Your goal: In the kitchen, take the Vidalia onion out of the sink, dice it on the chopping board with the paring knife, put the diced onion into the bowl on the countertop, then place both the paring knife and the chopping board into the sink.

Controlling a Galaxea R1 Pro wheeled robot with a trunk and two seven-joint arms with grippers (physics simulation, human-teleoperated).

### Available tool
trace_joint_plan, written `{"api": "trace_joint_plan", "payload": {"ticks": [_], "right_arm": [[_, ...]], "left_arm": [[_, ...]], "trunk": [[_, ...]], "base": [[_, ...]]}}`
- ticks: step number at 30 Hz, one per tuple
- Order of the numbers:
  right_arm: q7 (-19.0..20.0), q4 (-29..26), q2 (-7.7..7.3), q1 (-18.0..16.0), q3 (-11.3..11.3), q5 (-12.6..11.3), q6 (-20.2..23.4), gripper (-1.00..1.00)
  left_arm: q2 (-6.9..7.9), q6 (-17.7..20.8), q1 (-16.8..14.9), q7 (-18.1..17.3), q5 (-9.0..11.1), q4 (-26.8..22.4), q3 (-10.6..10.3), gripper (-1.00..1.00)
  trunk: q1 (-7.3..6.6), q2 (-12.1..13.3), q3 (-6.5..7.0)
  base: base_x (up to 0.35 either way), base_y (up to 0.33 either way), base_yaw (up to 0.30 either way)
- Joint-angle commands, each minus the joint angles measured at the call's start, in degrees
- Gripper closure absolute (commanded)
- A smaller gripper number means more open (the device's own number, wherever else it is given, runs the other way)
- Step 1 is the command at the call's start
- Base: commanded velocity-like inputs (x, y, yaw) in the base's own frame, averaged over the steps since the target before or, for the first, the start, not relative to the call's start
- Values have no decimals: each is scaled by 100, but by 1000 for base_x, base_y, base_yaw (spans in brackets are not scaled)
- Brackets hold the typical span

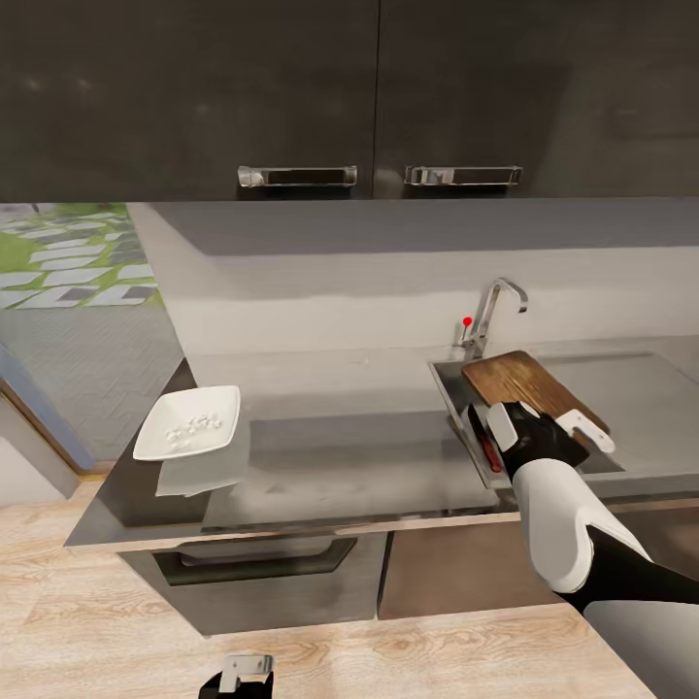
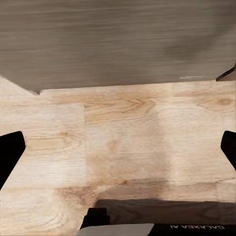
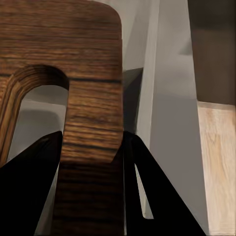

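Note:
The brown chopping board (image 1: 529, 386) leans tilted over the steel sink (image 1: 454, 388), its far end by the tap (image 1: 495, 306). My right gripper (image 1: 542, 427) is shut on the board's near end. In the right wrist view the board (image 3: 91, 98) sits between the dark fingers (image 3: 29, 177), beside its slot handle. The paring knife (image 1: 488, 451) shows its red handle inside the sink, just left of my wrist. The white bowl (image 1: 155, 442) on the countertop (image 1: 340, 437) at the left holds whitish diced onion (image 1: 194, 425). My left gripper (image 1: 243, 672) hangs low over the floor, open (image 2: 118, 147).
Dark wall cabinets with bar handles (image 1: 296, 176) hang above the counter. Below the worktop is a dark drawer (image 1: 262, 563). Light wooden floor (image 2: 128, 137) lies in front of the cabinets. The counter's left end (image 1: 97, 524) drops off beside the bowl.

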Motion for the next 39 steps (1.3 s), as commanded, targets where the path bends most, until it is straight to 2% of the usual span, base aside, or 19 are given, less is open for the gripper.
{"api": "trace_joint_plan", "payload": {"ticks": [1,7,11,14,15,16,17,20,25,28,39], "right_arm": [[-17,-8,6,-5,-14,-60,-8,100],[-142,-9,29,-5,1,-161,-22,100],[-168,-8,42,-5,4,-167,-26,100],[-172,-8,39,-5,4,-168,-24,100],[-172,-12,35,-5,-2,-168,-21,100],[-172,-10,29,-5,-6,-168,-20,100],[-172,-11,14,-5,-11,-168,-18,100],[-173,-13,2,-5,-13,-168,-24,100],[-172,-17,-13,-5,-13,-160,-26,100],[-170,-15,-22,-5,-14,-160,-26,100],[-116,41,43,-5,-5,-170,-25,100]], "left_arm": [[0,-41,-11,66,65,26,-14,-100],[14,-40,-11,225,562,29,-13,-100],[17,-37,-11,237,708,32,-12,-100],[18,-7,-11,266,746,32,-14,-100],[10,138,-11,278,754,35,-16,-100],[4,336,-11,281,757,37,-17,-100],[1,1032,-11,275,760,45,-15,-100],[20,1704,129,274,761,56,-11,-100],[39,1856,482,282,762,58,-7,-100],[102,1865,589,282,762,58,-3,-100],[132,1870,705,283,763,58,-1,-100]], "trunk": [[2,-9,-9],[2,-9,-9],[2,-9,-9],[2,-9,-9],[2,-9,-9],[2,-9,-9],[2,-9,-9],[2,-9,-9],[2,-9,-9],[2,-9,-9],[2,-9,-9]], "base": [[0,0,0],[158,0,0],[299,0,0],[312,-39,0],[296,-76,0],[265,-54,0],[125,-18,0],[47,-7,0],[6,-1,0],[0,0,0],[0,0,0]]}}
